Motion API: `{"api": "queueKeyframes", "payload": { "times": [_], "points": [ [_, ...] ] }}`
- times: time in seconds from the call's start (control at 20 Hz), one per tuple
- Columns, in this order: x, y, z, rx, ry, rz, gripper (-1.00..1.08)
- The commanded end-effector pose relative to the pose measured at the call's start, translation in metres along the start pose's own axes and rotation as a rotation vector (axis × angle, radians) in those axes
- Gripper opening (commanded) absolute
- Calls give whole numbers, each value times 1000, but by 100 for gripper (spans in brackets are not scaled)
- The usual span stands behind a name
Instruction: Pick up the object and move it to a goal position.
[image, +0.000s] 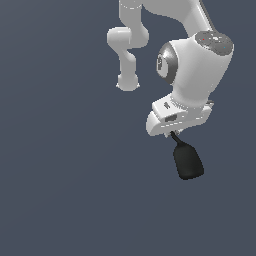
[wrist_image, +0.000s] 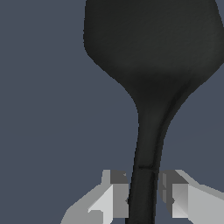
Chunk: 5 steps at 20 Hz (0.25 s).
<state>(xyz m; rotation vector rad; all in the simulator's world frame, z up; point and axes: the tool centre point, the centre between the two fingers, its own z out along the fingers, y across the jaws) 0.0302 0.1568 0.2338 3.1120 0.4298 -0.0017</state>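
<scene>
1. Nearest the wrist camera is the object (wrist_image: 151, 57), whose wide, rounded matte black head fills much of that view and narrows into a thin stem running down between the gripper (wrist_image: 143, 199) fingers.
2. Largest in the exterior view is the white Panda arm (image: 197, 70), which enters from the upper edge, with a bulky wrist segment on the exterior view's right and a slimmer curved link (image: 127, 45) further back toward the centre.
3. Under the wrist sits the white gripper (image: 172, 131) body, wider than the object hanging from it.
4. In the exterior view the object (image: 187, 160) hangs from the underside of the gripper, its stem at the top against the gripper and its oblong head lowest, tilted slightly toward the exterior view's right.
5. In the wrist view a grey finger pad (wrist_image: 119, 199) sits on one side of the stem and a second pad on the other, both pressed close against it; the gripper is clamped on the stem.
6. Around the object is a uniform slate-blue background (image: 60, 175); I cannot tell whether this is a worktop, nor whether the head touches anything.
</scene>
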Motion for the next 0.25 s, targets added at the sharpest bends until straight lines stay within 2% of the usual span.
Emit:
{"api": "queueKeyframes", "payload": {
  "times": [0.0, 0.2],
  "points": [
    [3, -3, -5, 0, 1, 1, -100],
    [4, -3, -6, 0, 1, 1, -100]
  ]
}}
